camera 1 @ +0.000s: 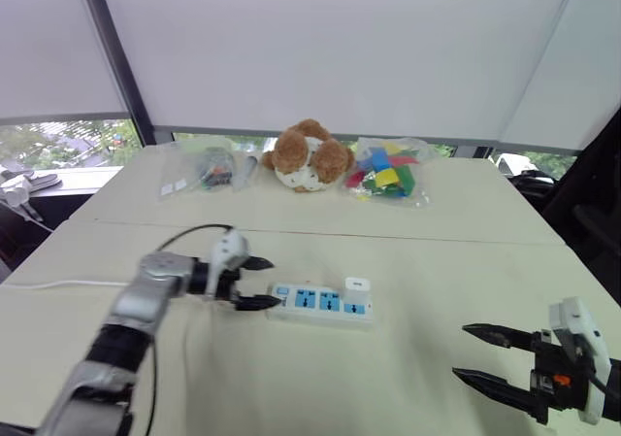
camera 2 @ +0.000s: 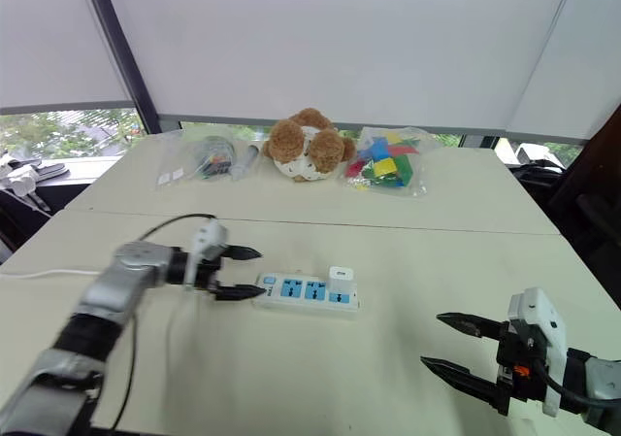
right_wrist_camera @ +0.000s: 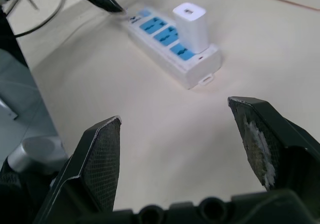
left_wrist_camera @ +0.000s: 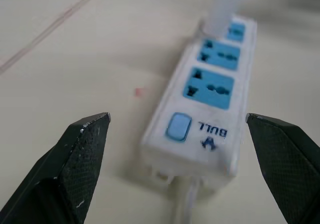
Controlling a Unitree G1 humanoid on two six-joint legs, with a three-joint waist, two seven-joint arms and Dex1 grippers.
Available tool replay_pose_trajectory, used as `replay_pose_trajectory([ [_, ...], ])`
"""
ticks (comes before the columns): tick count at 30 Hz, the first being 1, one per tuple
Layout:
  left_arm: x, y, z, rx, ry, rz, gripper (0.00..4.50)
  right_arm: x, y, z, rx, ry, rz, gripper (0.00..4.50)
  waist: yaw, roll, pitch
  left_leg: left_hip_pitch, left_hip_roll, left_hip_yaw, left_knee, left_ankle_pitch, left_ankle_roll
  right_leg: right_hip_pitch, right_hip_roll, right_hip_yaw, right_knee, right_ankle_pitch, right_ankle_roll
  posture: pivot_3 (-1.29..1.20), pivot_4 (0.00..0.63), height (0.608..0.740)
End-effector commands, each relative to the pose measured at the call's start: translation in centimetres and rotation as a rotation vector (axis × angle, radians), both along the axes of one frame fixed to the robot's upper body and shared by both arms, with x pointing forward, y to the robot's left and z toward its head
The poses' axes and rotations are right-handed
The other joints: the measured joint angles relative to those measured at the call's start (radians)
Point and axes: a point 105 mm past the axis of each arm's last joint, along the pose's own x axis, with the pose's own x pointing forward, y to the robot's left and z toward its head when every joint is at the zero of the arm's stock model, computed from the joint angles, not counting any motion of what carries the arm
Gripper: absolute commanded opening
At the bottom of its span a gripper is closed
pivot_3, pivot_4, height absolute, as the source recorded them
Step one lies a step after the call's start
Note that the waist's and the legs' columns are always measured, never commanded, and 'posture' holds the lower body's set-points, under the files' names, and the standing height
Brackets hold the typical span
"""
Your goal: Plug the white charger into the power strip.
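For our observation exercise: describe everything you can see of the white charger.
The white charger is a small, smooth, rounded block that looks like plastic, with a faint square mark on its top face. It stands upright in the end socket of the power strip, farthest from the blue switch. Its prongs are hidden. Neither hand touches it.

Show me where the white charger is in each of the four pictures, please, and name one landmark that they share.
Left eye view: white charger stands upright in the power strip, at the end away from the left gripper.
Right eye view: same end socket.
Left wrist view: far end of the strip, cut by the picture's edge.
Right wrist view: upright in the near socket.
Shared landmark: the strip's blue socket faces.
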Motion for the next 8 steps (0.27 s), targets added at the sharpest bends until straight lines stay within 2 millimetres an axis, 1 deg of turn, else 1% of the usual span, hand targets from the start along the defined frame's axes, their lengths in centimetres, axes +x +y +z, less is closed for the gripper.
replay_pose_trajectory([
  [1, -1.5, 0.6, 0.8, -0.065, 0.056, 0.049, 4.48, 0.1, 0.2, 0.1, 0.021, -0.003, -0.005, 3.75, 0.004, 0.000, 0.000, 0.000, 0.000, 0.000, -0.001, 0.000, 0.000, 0.000, 0.000, 0.000, 0.000, 0.000, 0.000, 0.00, 0.150, 0.739],
  [2, -2.1, 1.2, 0.3, -0.063, 0.074, 0.086, 4.48, 0.0, 0.2, -0.4, 0.032, 0.021, -0.012, 3.75, 0.008, 0.000, 0.000, 0.001, 0.000, 0.000, -0.001, 0.000, 0.000, 0.000, 0.000, 0.000, -0.001, 0.000, 0.000, 0.00, 0.150, 0.739],
  [4, -3.3, 3.2, -1.2, -0.062, 0.116, 0.192, 4.48, 0.1, 0.0, -1.5, 0.072, 0.078, -0.048, 3.75, 0.008, 0.000, 0.000, 0.001, 0.000, 0.000, -0.003, 0.000, 0.000, 0.000, 0.000, 0.000, -0.002, 0.000, 0.000, 0.00, 0.150, 0.739],
  [6, -4.3, 4.2, -2.3, -0.075, 0.130, 0.276, 4.48, 0.4, -0.4, -2.3, 0.115, 0.114, -0.101, 3.75, 0.007, -0.001, 0.000, 0.001, 0.000, 0.000, -0.005, 0.000, 0.000, 0.000, -0.001, 0.001, -0.002, 0.000, 0.000, 0.00, 0.150, 0.739],
  [8, -4.5, 4.7, -3.1, -0.075, 0.114, 0.332, 4.48, 0.8, -0.5, -2.7, 0.121, 0.116, -0.129, 3.75, 0.007, -0.001, 0.000, 0.001, 0.000, 0.000, -0.005, 0.000, -0.001, -0.001, -0.001, 0.001, -0.002, 0.000, -0.001, 0.00, 0.150, 0.739],
])
